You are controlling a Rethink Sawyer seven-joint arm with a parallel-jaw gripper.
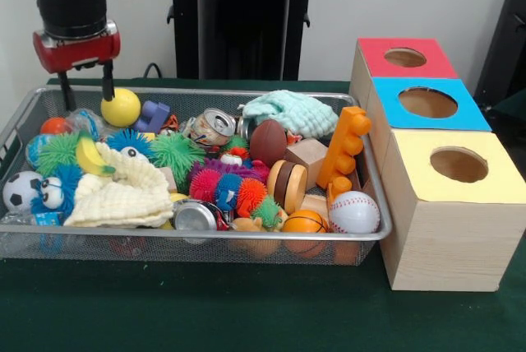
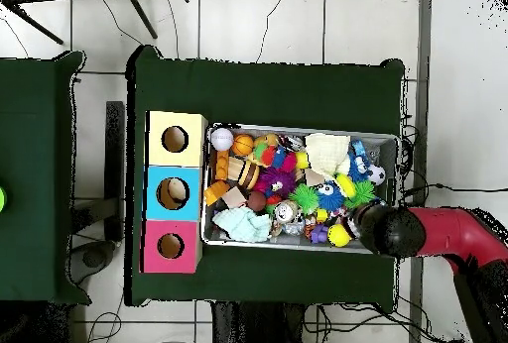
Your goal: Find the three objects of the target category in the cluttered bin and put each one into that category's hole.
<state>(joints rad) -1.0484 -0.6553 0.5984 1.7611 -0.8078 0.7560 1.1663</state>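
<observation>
The pincer (image 1: 85, 89) hung open and empty beside the yellow ball (image 1: 121, 108), which looked liable to roll off if nudged.

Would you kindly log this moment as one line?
gripper: open, empty, above bin corner | nearest: yellow ball | boxes: nothing visible inside

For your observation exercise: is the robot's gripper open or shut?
Open. In the front view the gripper shows two black fingers hanging apart with nothing between them, beside the yellow ball.
</observation>
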